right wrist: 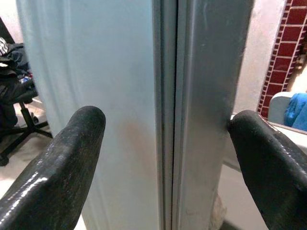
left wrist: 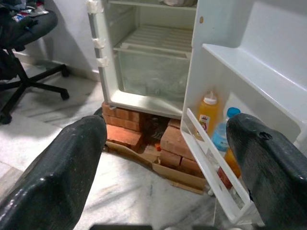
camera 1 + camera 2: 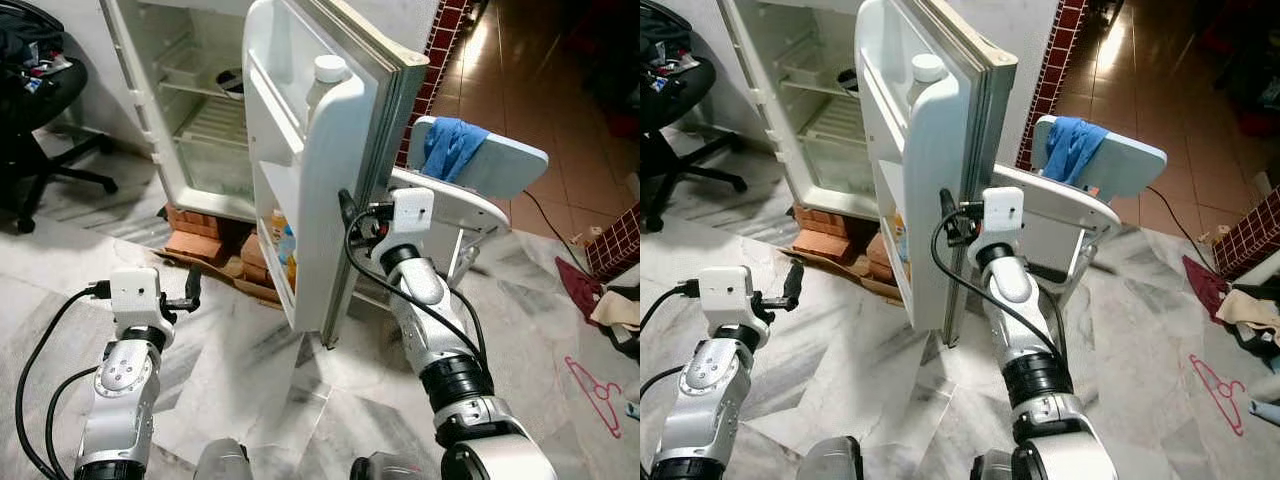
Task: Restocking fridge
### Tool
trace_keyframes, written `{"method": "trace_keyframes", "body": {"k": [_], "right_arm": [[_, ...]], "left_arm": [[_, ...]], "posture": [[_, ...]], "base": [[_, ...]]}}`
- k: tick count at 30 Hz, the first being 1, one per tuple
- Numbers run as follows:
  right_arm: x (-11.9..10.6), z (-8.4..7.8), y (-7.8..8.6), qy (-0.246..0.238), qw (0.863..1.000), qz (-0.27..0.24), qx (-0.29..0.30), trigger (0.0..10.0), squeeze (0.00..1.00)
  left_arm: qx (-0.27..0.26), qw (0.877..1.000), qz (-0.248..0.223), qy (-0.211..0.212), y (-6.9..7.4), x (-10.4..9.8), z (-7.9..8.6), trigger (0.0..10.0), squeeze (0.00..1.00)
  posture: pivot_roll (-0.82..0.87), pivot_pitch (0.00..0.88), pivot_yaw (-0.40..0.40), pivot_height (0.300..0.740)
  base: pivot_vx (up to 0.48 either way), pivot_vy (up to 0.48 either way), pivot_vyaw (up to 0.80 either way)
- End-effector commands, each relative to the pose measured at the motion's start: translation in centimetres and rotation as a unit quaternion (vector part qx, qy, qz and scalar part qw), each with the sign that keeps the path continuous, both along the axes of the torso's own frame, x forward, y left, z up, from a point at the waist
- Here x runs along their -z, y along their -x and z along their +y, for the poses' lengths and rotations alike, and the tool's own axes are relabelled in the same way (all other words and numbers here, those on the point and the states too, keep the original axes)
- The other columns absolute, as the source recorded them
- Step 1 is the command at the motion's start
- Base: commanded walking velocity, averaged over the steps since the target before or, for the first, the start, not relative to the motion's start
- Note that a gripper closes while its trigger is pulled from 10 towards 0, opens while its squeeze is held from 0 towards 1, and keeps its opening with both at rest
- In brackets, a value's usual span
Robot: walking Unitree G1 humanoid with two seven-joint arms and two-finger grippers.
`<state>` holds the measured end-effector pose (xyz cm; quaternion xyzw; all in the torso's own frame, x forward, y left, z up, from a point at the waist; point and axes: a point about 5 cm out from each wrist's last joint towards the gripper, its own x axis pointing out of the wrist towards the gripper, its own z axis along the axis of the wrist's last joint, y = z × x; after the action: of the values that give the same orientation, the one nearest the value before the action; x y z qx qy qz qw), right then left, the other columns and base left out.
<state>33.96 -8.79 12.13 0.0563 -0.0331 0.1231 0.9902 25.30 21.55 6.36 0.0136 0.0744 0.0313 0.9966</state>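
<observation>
Fridge (image 3: 190, 110) is standing open on bricks (image 3: 205, 232), its door (image 3: 320, 190) swung wide w/ bottles (image 2: 209, 112) sitting in the lower door rack. Right end effector (image 3: 352, 222) is straddling the door's edge, fingers spread, looks like one is touching. Left end effector (image 3: 190, 290) is hovering low over the floor, fingers apart, holding nothing.

A white fridge (image 3: 190, 110) stands open on red-brown bricks (image 3: 205, 235), its white door (image 3: 325, 190) edged in grey. The door's bottom shelf holds an orange bottle (image 2: 207, 115) with a white cap and a clear bottle (image 2: 221, 136) with a blue cap. A blue cloth (image 3: 450, 145) drapes a pale chair (image 3: 495, 170). The floor (image 3: 250, 350) is white-grey marble; a pink hanger (image 3: 598, 392) lies on it. A black office chair (image 3: 35, 110) stands near.
</observation>
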Motion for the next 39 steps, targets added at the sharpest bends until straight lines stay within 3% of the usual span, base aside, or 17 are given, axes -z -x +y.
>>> {"method": "trace_keyframes", "body": {"k": [1,8,9,10,11,12,13,14,15,16,17,19,22,27,32,39], "right_arm": [[-1.0,0.5,-0.6,-0.019,1.000,-0.009,-0.003,10.0,0.00],[-3.6,3.8,-0.7,-0.087,0.992,-0.039,-0.082,10.0,0.00],[-4.5,5.1,-0.1,-0.131,0.980,-0.046,-0.139,10.0,0.00],[-5.6,6.7,1.2,-0.197,0.952,-0.042,-0.232,10.0,0.00],[-6.2,7.3,1.9,-0.217,0.936,-0.045,-0.275,10.0,0.00],[-6.2,7.3,1.9,-0.217,0.936,-0.045,-0.275,10.0,0.00],[-7.0,8.1,3.9,-0.240,0.899,-0.049,-0.364,10.0,0.00],[-6.8,8.1,4.2,-0.231,0.896,-0.052,-0.375,10.0,0.00],[-6.6,8.0,4.4,-0.225,0.896,-0.053,-0.378,10.0,0.00],[-5.2,7.5,3.7,-0.173,0.924,-0.050,-0.338,10.0,0.00],[-5.2,7.5,3.7,-0.173,0.924,-0.050,-0.338,10.0,0.00],[-3.6,6.3,2.7,-0.141,0.948,-0.035,-0.282,10.0,0.00],[-2.2,4.2,2.2,-0.128,0.966,-0.007,-0.226,10.0,0.00],[-0.9,2.9,2.4,-0.110,0.978,0.014,-0.179,10.0,0.00],[0.2,1.6,2.4,-0.076,0.992,0.011,-0.103,10.0,0.00],[1.2,0.4,3.1,-0.068,0.994,0.028,-0.075,10.0,0.00]], "left_arm": [[-0.001,1.000,0.009,0.003,0.0,0.3,-0.1,10.0,0.00],[0.003,1.000,0.011,0.006,0.0,0.4,-0.2,10.0,0.00],[0.004,1.000,0.011,0.006,-0.1,0.4,-0.2,10.0,0.00],[0.005,1.000,0.012,0.006,-0.1,0.4,-0.2,10.0,0.00],[0.005,1.000,0.012,0.006,-0.1,0.4,-0.2,10.0,0.00],[0.005,1.000,0.012,0.006,-0.1,0.4,-0.2,10.0,0.00],[0.005,1.000,0.012,0.006,0.0,0.4,-0.3,10.0,0.00],[0.006,1.000,0.012,0.007,0.0,0.4,-0.3,10.0,0.00],[0.006,1.000,0.013,0.007,0.0,0.4,-0.3,10.0,0.00],[0.007,1.000,0.013,0.007,0.0,0.4,-0.3,10.0,0.00],[0.007,1.000,0.013,0.007,0.0,0.4,-0.3,10.0,0.00],[0.008,1.000,0.013,0.007,-0.1,0.4,-0.4,10.0,0.00],[0.009,1.000,0.014,0.008,0.0,0.4,-0.4,10.0,0.00],[0.007,1.000,0.018,0.013,-0.2,0.5,-0.3,10.0,0.00],[0.010,1.000,0.015,0.012,-0.2,0.4,-0.3,10.0,0.00],[0.013,1.000,0.006,-0.001,-0.4,0.0,-0.3,10.0,0.00]], "posture": [[0.04,0.063,-0.059,0.740],[0.03,0.061,-0.058,0.740],[0.03,0.064,-0.057,0.740],[0.03,0.064,-0.057,0.740],[0.03,0.066,-0.057,0.740],[0.03,0.066,-0.057,0.740],[0.03,0.068,-0.058,0.740],[0.03,0.068,-0.058,0.740],[0.03,0.068,-0.058,0.740],[0.03,0.069,-0.058,0.740],[0.03,0.069,-0.058,0.740],[0.03,0.071,-0.058,0.740],[0.02,0.071,-0.056,0.740],[0.02,0.071,-0.055,0.740],[0.03,0.070,-0.057,0.740],[0.02,0.066,-0.064,0.740]], "base": [[0.000,0.000,0.00],[0.000,0.000,0.00],[0.000,0.000,0.00],[0.000,0.000,0.00],[0.000,0.000,0.00],[0.000,0.000,0.00],[0.000,0.000,0.00],[0.000,0.000,0.00],[0.000,0.000,0.00],[0.000,0.000,0.00],[0.000,0.000,0.00],[0.000,0.000,0.00],[0.000,0.000,0.00],[0.000,0.000,0.00],[0.000,0.450,0.00],[0.000,0.480,0.00]]}}
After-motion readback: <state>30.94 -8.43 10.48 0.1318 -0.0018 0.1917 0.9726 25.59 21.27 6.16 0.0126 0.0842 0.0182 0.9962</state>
